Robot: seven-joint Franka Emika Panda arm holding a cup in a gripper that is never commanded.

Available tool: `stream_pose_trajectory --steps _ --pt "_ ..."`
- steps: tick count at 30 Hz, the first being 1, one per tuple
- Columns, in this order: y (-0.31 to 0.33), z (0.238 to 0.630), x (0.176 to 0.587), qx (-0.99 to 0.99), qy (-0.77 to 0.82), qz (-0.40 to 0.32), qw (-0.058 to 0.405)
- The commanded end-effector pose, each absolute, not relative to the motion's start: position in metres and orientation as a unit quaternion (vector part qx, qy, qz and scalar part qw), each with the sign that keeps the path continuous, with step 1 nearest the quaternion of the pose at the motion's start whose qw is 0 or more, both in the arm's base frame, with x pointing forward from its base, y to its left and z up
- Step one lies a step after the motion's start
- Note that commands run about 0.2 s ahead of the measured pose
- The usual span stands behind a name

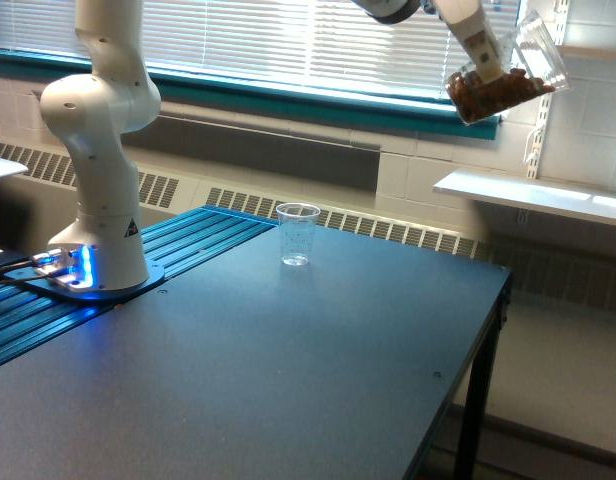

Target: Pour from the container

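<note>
table [288, 380], container [508, 75] tilted in gripper [488, 62]

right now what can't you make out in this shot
- Gripper: exterior view, the top edge cuts off most of it, though a finger shows in front of the wide clear plastic cup of brown pieces.
- Small clear plastic cup on the dark table: its printed markings are too small to read, and any contents are unclear.

The container [508, 72] and the cup [297, 234] are showing clear, smooth plastic, the table [288, 370] is looking dark and matt, and the arm [100, 150] is gleaming in glossy white plastic.
</note>
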State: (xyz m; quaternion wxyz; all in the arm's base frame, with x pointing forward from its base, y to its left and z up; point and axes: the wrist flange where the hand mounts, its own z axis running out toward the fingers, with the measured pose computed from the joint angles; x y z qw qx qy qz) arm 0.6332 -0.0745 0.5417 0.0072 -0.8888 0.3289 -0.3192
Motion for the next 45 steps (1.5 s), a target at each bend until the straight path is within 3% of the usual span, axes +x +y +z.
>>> stream_pose_trajectory --steps 1,18,45 --pt "-0.076 0.543 0.633 -0.887 0.331 -0.321 0.000" --pt "-0.064 0.542 0.636 -0.894 0.312 -0.322 0.001" --pt "0.017 0.553 0.628 -0.913 0.218 -0.344 0.005"
